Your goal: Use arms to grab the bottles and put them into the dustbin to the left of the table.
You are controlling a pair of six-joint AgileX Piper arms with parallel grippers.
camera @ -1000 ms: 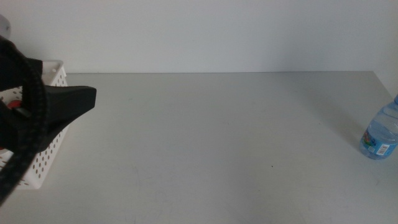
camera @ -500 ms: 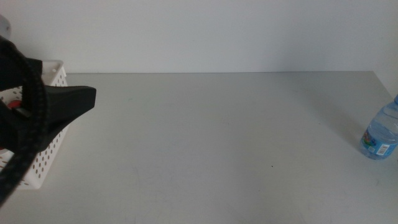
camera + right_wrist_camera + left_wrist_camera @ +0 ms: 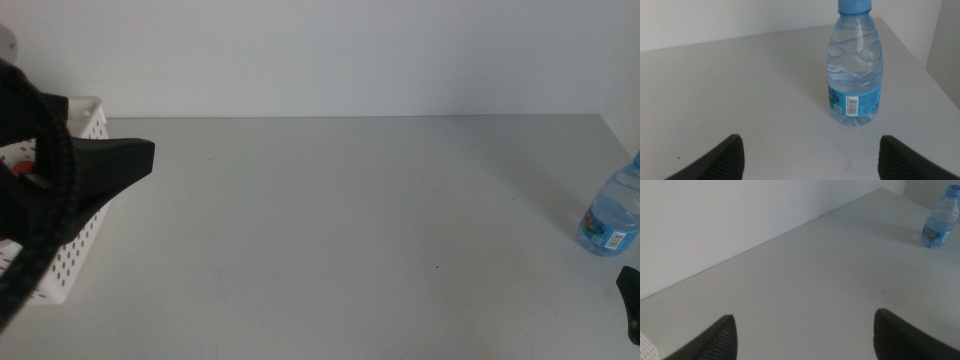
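One water bottle (image 3: 854, 65) is all I have in front of my right claw (image 3: 810, 155), whose two dark jaws stand wide apart and hold nothing. It stands upright on the worktop (image 3: 340, 220) close to the right edge, with nothing between it and the jaws. It is clear ribbed plastic with a blue cap and a blue label carrying a barcode. In the middle view only a dark tip of this claw shows at the bottom right corner, near the bottle and not touching it.

On the left side, my left claw (image 3: 805, 335) is spread open too, empty, looking out over bare matte grey surface with the bottle far off at the opposite end. From the middle camera the left arm (image 3: 50, 190) and its black cable cover much of the dustbin (image 3: 70, 250), a white plastic basket with walls full of small round holes. Something red shows inside it behind the arm; I cannot tell what. Beyond the worktop is a plain white wall (image 3: 320, 55).
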